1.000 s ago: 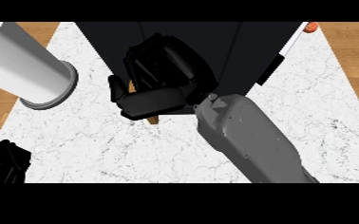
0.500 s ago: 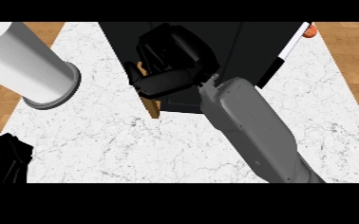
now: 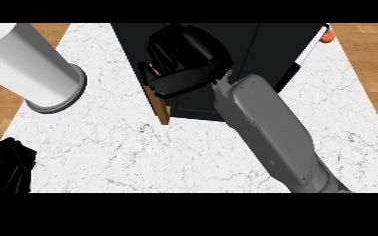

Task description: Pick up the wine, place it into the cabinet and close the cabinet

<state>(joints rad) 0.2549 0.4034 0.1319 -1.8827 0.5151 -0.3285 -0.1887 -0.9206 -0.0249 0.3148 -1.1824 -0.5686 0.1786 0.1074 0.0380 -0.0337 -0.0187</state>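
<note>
The black cabinet stands at the back of the marble counter. Its door shows as a thin wooden edge at the cabinet's front left corner. My right hand hangs over the cabinet's left part, just above that door edge. Its fingers are curled, and the thumb stretches left across the door's top. No wine bottle shows anywhere; the hand and forearm hide what lies beneath them. My left hand rests open at the lower left edge.
A tall white cylinder stands at the left, close to the counter's edge. A small orange thing peeks out behind the cabinet's right corner. Bare marble spreads in front of the cabinet.
My right hand has moved farther up over the cabinet. The wooden door edge still shows beneath the hand and against the cabinet's front corner. The left hand stays put.
</note>
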